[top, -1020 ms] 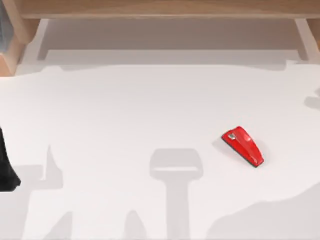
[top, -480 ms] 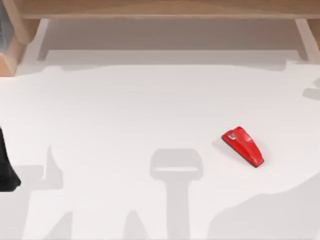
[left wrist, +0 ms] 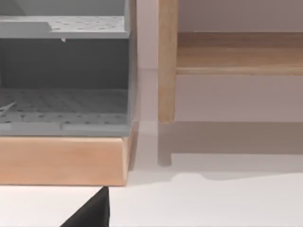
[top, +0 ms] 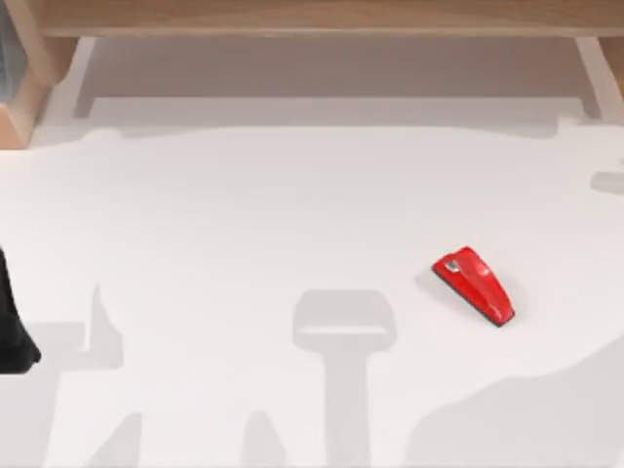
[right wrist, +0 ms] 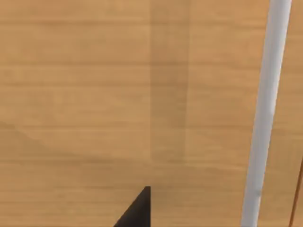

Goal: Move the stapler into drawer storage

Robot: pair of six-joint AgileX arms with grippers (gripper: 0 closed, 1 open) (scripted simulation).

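Small glossy red wedge-shaped stapler [top: 474, 284] w/ thin black base lies flat on white table [top: 244, 224], right of centre, untouched. Left arm [top: 12, 327] parked at table's left edge. Can't tell how far either gripper's open or what it holds.

The left arm [top: 12, 322] shows in the top view as a plain matte black mass at the table's left edge, narrow above and swelling to a rounded lobe below, with no cable, screw or marking to be made out. In the left wrist view a black wedge [left wrist: 90, 213] with one straight edge and one sloping edge rises to a sharp point. The right wrist view has a like black triangle [right wrist: 137, 210], flat and unmarked.
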